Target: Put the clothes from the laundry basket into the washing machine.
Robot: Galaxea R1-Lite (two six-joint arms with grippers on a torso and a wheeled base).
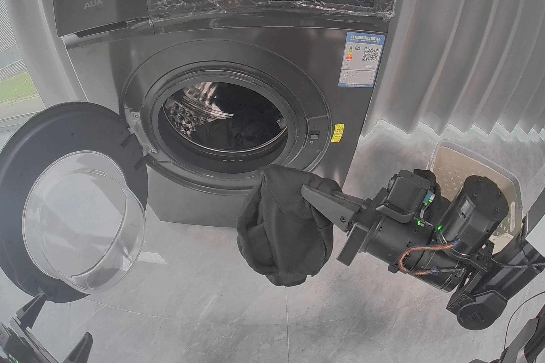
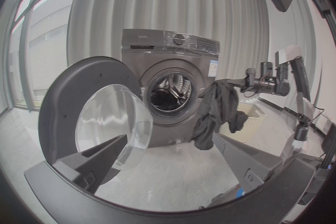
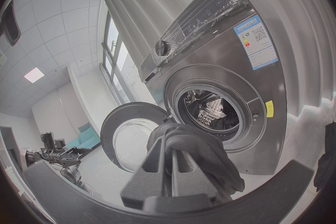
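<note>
While in right claw [image 1: 307, 191], one garment [image 1: 278, 236].

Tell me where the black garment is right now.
In the head view the black garment hangs from the right gripper, just below the open mouth of the washing machine, clear of the floor.

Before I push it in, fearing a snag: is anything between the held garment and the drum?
Nothing visible. The door is swung wide to the left; the garment hangs from the right tool before the open drum.
</note>
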